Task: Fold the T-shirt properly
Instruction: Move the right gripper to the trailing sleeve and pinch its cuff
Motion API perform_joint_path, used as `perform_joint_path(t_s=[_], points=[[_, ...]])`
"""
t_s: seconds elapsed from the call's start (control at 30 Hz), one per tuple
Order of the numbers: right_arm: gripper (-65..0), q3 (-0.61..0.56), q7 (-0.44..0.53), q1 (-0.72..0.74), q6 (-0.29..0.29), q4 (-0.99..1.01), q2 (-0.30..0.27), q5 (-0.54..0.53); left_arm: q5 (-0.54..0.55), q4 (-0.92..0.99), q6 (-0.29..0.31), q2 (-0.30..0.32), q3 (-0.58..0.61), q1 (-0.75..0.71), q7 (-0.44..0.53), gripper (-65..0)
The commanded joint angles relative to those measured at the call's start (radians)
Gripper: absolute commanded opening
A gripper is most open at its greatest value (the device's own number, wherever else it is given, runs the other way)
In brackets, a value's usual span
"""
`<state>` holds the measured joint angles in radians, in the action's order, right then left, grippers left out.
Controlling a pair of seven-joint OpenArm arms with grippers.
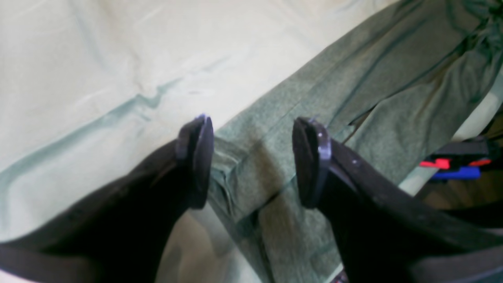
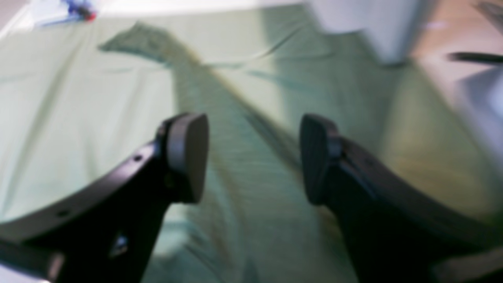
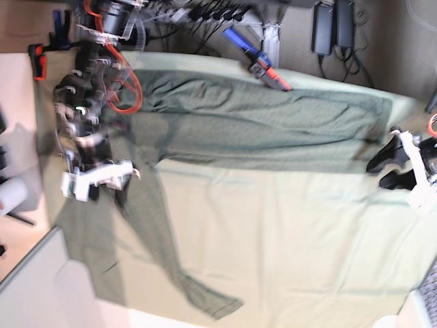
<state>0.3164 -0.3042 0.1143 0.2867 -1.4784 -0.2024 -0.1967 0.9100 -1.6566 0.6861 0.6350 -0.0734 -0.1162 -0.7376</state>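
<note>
The T-shirt (image 3: 273,130) is dark olive and lies as a long folded band along the far side of the table. One long sleeve (image 3: 160,246) runs from it toward the near edge. My left gripper (image 1: 253,157) is open just above the shirt's hem end (image 1: 353,90), with nothing between its fingers. In the base view the left gripper (image 3: 387,167) is at the band's right end. My right gripper (image 2: 253,157) is open over the sleeve (image 2: 235,165) in a blurred picture. The base view has the right gripper (image 3: 113,191) by the shoulder at the left.
A pale mint table cloth (image 3: 293,232) covers the table. A blue and red clamp (image 3: 259,63) sits on the far edge, touching the shirt. Cables and power bricks (image 3: 331,27) lie behind the table. A white roll (image 3: 10,195) is off the left side.
</note>
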Motion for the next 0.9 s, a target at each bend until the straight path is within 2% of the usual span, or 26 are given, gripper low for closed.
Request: perform_joint_path(t_s=[0.0,0.1,0.2,0.33,0.6,0.67,0.8,0.87], points=[[-28.2,-0.032,0.039,0.06,-0.024,0.035,0.007,0.041,0.018,-0.014,0.012,0.019,-0.01,0.013,0.014,-29.3],[-28.2,-0.13,0.096,0.182,-0.084,0.241,0.04,0.19,0.019,-0.014,0.012,0.019,-0.01,0.013,0.014,-29.3],[-28.2,-0.215,0.133,0.295,-0.137,0.469,0.043,0.271,0.023,-0.014,0.012,0.019,-0.01,0.013,0.014,-29.3],[-28.2,-0.275,0.179,0.393,-0.24,0.677,0.042,0.362,0.032,-0.014,0.012,0.02,-0.01,0.013,0.014,-29.3],[-28.8,-0.278,0.182,0.426,-0.247,0.706,0.043,0.373,0.048,-0.014,0.012,0.022,-0.01,0.013,0.015,-29.3],[-37.1,-0.278,0.182,0.426,-0.247,0.705,0.05,0.373,0.048,-0.014,0.012,0.022,-0.01,0.013,0.015,-29.3],[-64.4,-0.278,0.181,0.425,-0.246,0.686,0.071,0.373,0.048,-0.014,0.012,0.022,-0.01,0.014,0.016,-29.3],[-65.0,-0.28,0.18,0.425,-0.246,0.669,0.082,0.373,0.047,-0.014,0.012,0.022,-0.01,0.014,0.016,-29.3]])
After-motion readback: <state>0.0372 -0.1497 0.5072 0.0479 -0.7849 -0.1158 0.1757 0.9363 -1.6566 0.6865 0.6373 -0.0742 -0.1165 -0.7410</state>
